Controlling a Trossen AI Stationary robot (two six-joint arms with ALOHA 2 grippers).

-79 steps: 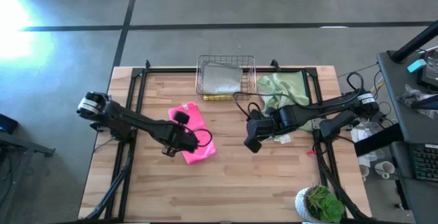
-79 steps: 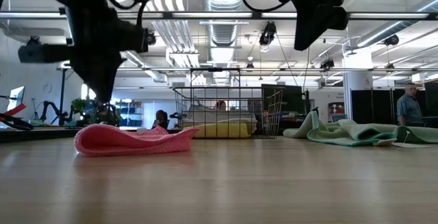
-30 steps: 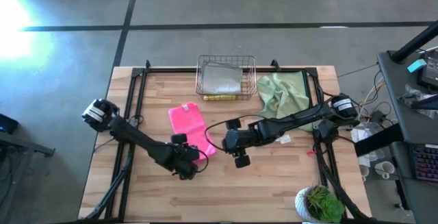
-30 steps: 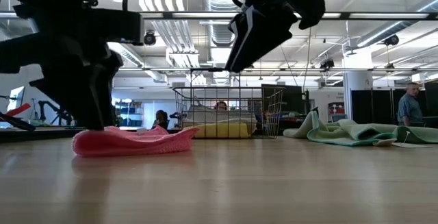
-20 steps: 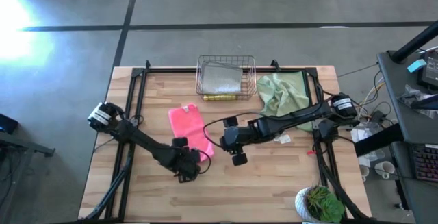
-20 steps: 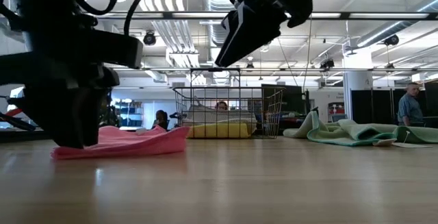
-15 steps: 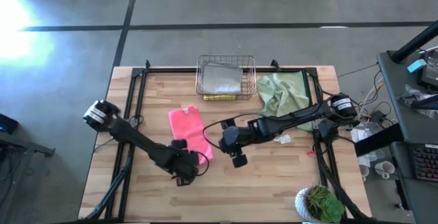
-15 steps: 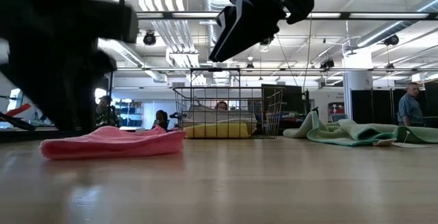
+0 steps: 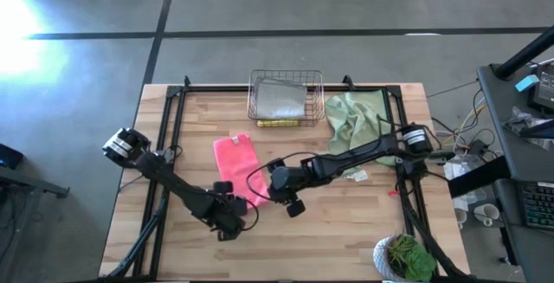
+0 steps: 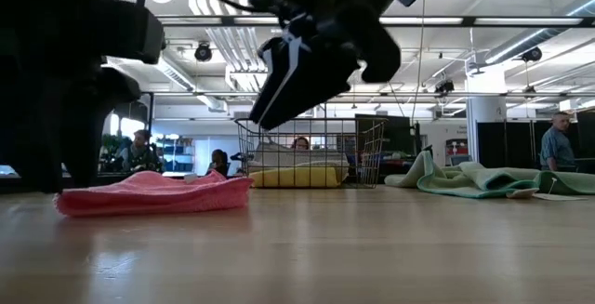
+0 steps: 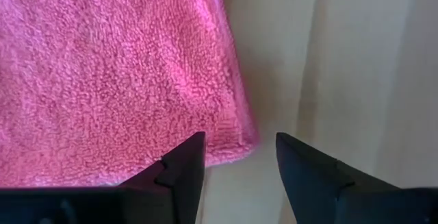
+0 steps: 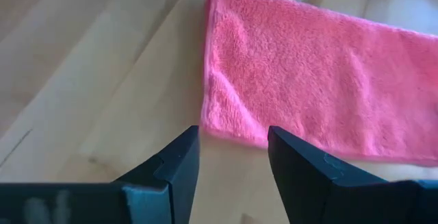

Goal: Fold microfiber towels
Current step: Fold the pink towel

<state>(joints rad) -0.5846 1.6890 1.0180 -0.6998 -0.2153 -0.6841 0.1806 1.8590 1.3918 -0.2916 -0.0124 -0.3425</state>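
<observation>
A hot pink towel (image 9: 235, 164), folded into a long strip, lies flat on the wooden table (image 9: 346, 231), left of centre. My left gripper (image 11: 236, 157) points down over the strip's near end, open. One finger is above the pink edge and the other above bare wood. My right gripper (image 12: 233, 148) slants down toward the same near end (image 12: 229, 131) from the right, open and empty. It hangs above the table in the low view (image 10: 265, 109). Whether either gripper touches the cloth, I cannot tell.
A copper wire basket (image 9: 286, 82) at the far edge holds a grey towel (image 9: 281, 101). A yellow towel (image 9: 274, 123) lies inside the basket. Green towels (image 9: 357, 117) are heaped at the far right. A potted plant (image 9: 402, 257) stands at the near right corner.
My right gripper has gone toward the table's left edge and down, opening close to the pink towel's near end. My left gripper has shifted toward the near edge. The towel's near end has slid a little toward the near left and lies flatter.
</observation>
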